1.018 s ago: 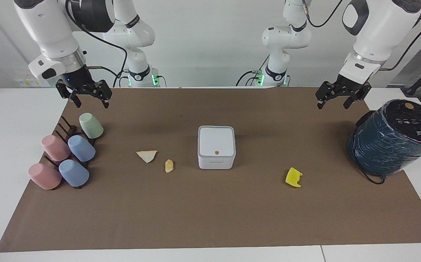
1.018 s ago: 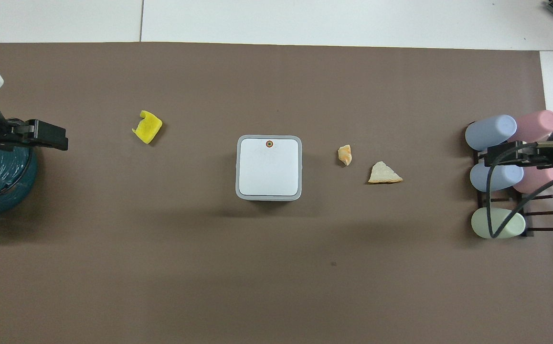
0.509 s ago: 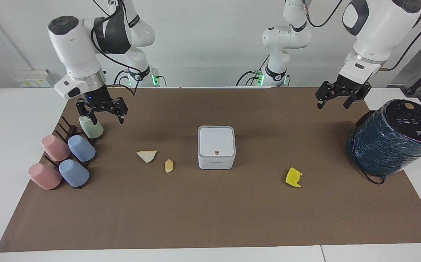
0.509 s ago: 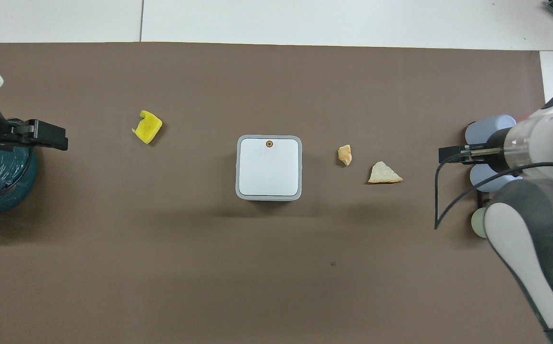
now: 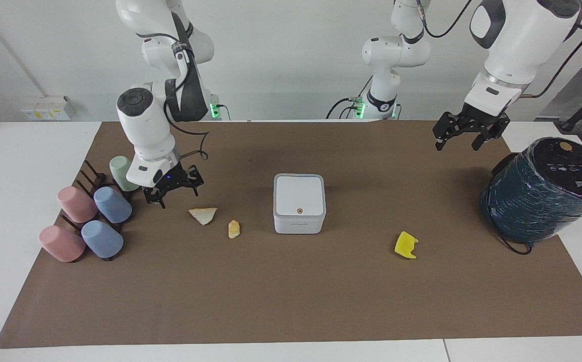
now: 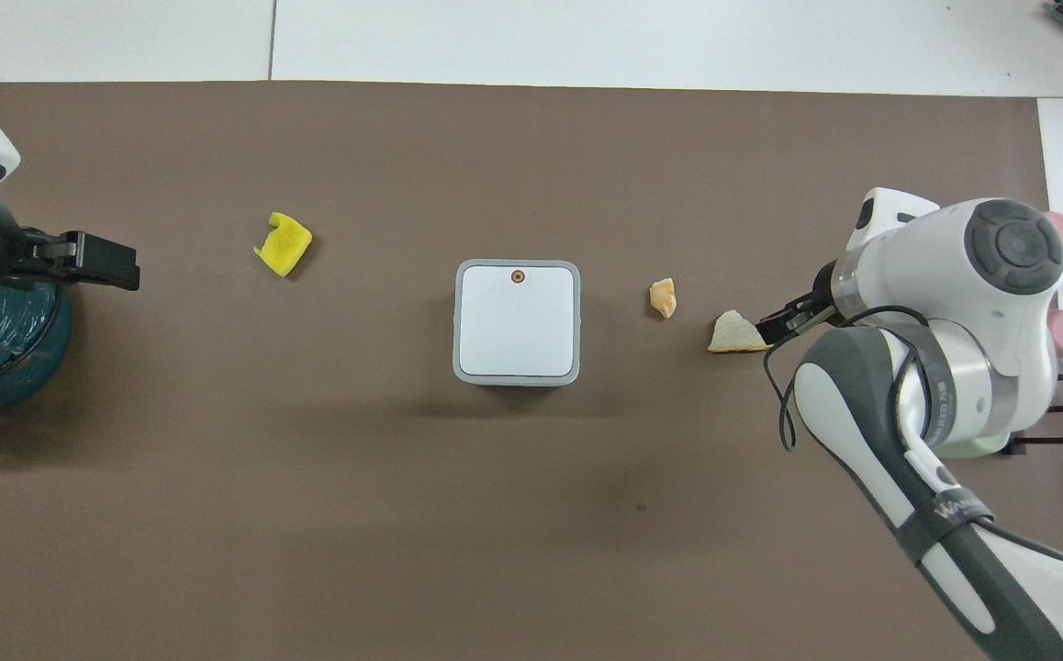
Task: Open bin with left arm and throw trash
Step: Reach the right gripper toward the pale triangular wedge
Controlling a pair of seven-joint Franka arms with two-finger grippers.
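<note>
Brown paper covers the white table (image 5: 29, 151) you are working at, and the small white square bin (image 5: 299, 203) with rounded corners sits at its middle, lid closed, the orange dot on the lid's edge farther from the robots.

Your trash lies in three scraps on the paper. The pale beige triangle (image 5: 203, 215) and the tiny yellow-orange lump (image 5: 233, 229) lie toward the right arm's end of the table, the lump between the triangle and the bin. The bright yellow piece (image 5: 405, 245) lies toward the left arm's end, well apart from the bin.

Your right hand (image 5: 173, 188) hangs low, fingers apart and empty, between the triangle and the dark rack of pastel cups (image 5: 92, 213), near the triangle without touching it. In the overhead view its tip (image 6: 784, 323) shows just beside the triangle (image 6: 735, 334).

Your left hand (image 5: 464, 136) hangs high with fingers apart and empty, over the paper near the big dark teal cylinder (image 5: 545, 188).
</note>
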